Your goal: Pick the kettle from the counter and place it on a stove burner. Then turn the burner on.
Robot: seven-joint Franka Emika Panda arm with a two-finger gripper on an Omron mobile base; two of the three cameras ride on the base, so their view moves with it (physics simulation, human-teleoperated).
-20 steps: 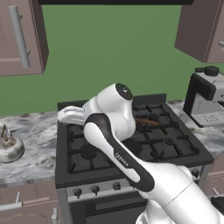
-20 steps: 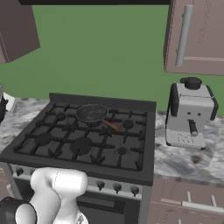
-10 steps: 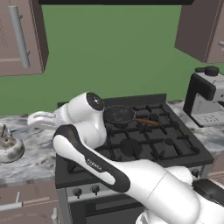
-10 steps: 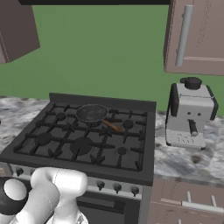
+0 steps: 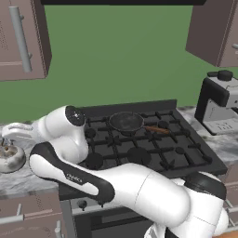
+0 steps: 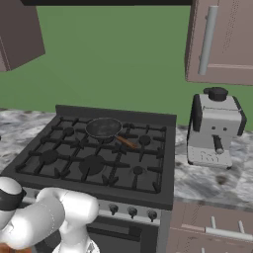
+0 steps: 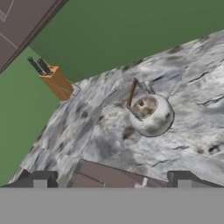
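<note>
Sitting on the marbled counter well left of the black stove, the kettle looks rigid, rounded and smooth-sided, so its silvery body would likely slip between two narrow fingers, and it seems light enough for one arm to lift. Its thin brownish handle, arching upright over the lid, is probably the surest place to take hold, pinched across its top. In the hand view the tool hangs apart from the kettle with its two dark tips spread wide, gripping nothing.
</note>
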